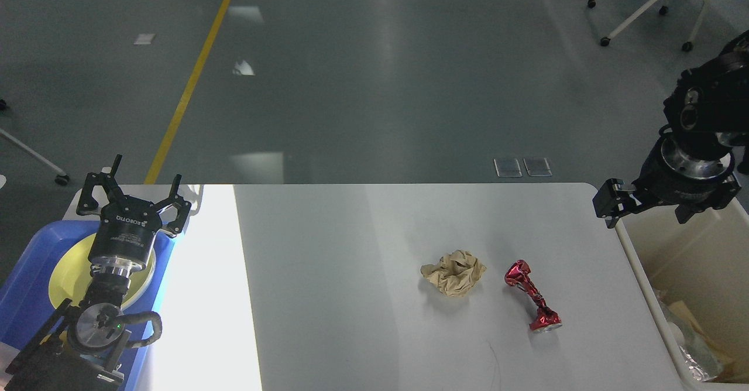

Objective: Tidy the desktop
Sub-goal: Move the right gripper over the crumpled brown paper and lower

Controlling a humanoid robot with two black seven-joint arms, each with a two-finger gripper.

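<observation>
- The right claw (661, 203) hangs above the far-left corner of the cream bin (643, 274); its fingers point down and away, and it is open
- Below and to the left of that claw, on the counter (351, 250), lie a crumpled brown paper ball (453, 272) and a crushed red can (532, 296), close together but apart; both look like rubbish meant for the bin
- The left claw (131, 195) stands open and empty, fingers spread upward; just beneath it a yellow plate (67, 277) sits in the blue tray (26, 288), likely sorted for keeping
</observation>
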